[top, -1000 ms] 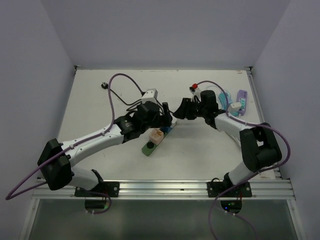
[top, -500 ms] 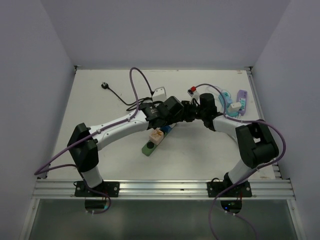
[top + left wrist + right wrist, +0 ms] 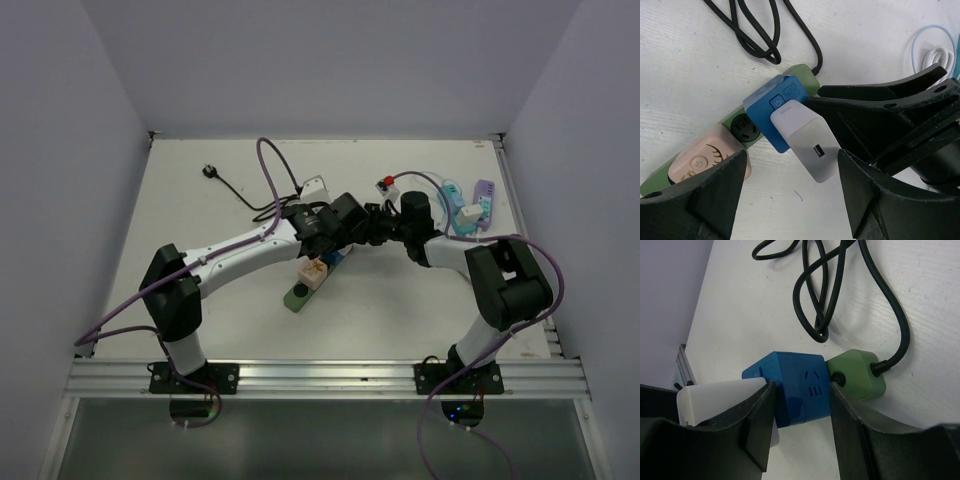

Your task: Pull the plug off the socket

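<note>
Right pincer [image 3: 800, 390] has clamped the blue adapter [image 3: 790, 367]; left pincer [image 3: 792, 165], narrowed, open astride white plug [image 3: 807, 140].

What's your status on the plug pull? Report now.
Left gripper open, straddling white rectangular plastic charger plug, not yet pulled. Right gripper clamped on blue plastic cube adapter. Pink plastic adapter crowds left gripper.

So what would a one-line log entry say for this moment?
right gripper: clamped on blue cube adapter in green power strip | left gripper: open around white USB charger
</note>
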You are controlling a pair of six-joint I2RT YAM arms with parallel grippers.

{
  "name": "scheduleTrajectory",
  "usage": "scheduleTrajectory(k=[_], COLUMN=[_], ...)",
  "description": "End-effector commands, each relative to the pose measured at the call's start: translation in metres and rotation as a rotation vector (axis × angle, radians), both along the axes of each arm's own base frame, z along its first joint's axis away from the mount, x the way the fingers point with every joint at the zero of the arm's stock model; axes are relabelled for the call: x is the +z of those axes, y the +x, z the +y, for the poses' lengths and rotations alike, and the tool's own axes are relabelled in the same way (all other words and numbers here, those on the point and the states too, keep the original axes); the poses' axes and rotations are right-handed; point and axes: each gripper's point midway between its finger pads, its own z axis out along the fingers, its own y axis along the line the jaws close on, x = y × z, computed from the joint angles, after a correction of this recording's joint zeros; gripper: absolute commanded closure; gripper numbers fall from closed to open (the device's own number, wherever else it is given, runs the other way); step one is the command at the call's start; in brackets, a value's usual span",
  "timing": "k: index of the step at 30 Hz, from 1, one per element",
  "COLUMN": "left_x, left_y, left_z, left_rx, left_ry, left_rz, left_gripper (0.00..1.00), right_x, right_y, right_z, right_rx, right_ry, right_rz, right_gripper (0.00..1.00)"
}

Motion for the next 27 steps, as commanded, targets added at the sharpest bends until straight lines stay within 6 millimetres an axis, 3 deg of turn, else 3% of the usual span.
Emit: scheduleTrajectory(k=[1,10,16,22,27], left_x=[0.018,0.02,0.004,-0.002,0.004], left_y=[0.01,0.015,0.019,0.019,0.021], left_z=[-0.005,-0.006,-0.008,-0.006,-0.004], left_rx=[0.079,0.147,0.175,0.2,0.216], left_ry=[-0.06,-0.1,-0.039,-0.028,-0.035], left_rz=[-0.045,-0.058,-0.028,-0.022,-0.032], left_gripper=[0.23,0.24,0.28,0.39,0.58], right_x=[-0.006,-0.007,-0.009,-0.009,-0.013], right_y=[-0.008,-0.007,-0.007,-0.008,-0.008], right_z=[0.003,0.004,0.004,0.005,0.006], right_rx=[0.026,0.022,0.022,0.024,0.024], right_ry=[0.01,0.014,0.016,0.012,-0.013], right_rz=[0.003,0.002,0.004,0.002,0.003], right_gripper=[0.51,0.51,0.51,0.51,0.51])
